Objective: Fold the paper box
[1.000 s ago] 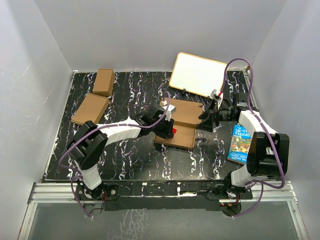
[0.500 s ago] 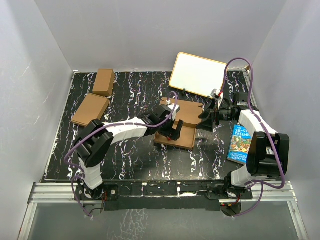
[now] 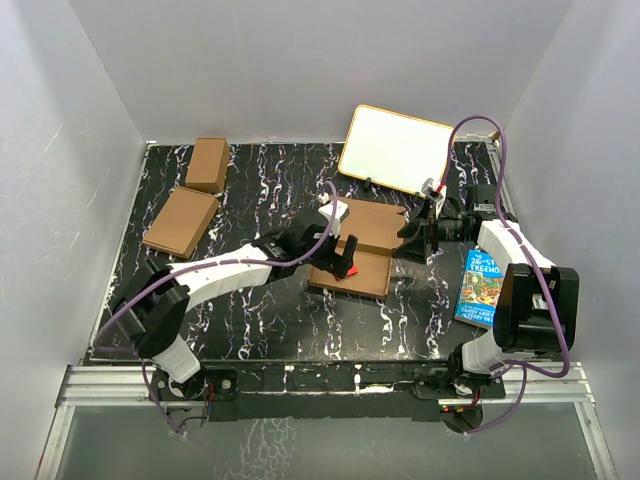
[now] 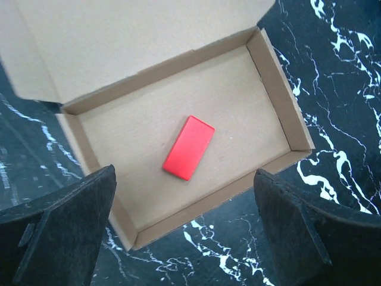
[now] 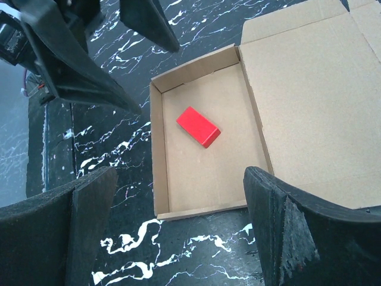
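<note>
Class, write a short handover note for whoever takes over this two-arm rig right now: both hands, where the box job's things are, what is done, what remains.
Left hand: open, empty, above the tray of the plain brown cardboard mailer box.
Right hand: open, empty, at the box's right side.
Things: the box sits between the two hands; a small red rectangular block lies flat inside the tray.
Done: the tray walls stand up and the block is in.
Left: the lid lies open and flat on the tray's far side; it probably needs folding over and tucking shut.
</note>
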Robot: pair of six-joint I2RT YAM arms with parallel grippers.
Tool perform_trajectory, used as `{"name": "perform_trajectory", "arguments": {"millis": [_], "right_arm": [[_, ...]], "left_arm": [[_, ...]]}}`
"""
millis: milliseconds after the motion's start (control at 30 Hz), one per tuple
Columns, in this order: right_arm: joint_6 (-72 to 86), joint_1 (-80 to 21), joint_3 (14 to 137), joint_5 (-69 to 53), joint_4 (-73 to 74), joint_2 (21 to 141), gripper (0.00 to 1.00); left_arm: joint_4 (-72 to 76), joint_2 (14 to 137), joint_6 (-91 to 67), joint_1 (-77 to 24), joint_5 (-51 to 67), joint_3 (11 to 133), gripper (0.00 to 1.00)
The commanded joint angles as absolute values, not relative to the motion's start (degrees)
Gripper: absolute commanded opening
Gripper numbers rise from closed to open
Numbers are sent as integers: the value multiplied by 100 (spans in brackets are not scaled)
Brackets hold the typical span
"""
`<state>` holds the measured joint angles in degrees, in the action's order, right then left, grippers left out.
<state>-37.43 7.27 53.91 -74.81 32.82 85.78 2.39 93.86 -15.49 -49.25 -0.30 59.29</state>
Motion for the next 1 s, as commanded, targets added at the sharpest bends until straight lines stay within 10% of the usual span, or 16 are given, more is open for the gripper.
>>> {"name": "perform_trajectory", "arguments": {"millis": [0, 967], "right_arm": [[-3929, 750, 5647, -7701, 3122, 8569, 95], [-3957, 755, 5644, -7672, 3135, 8550, 95]], "left_arm": [[250, 8713, -1127, -4939, -726, 5726, 97], [2039, 7194, -2398, -3403, -19, 3512, 97]]}}
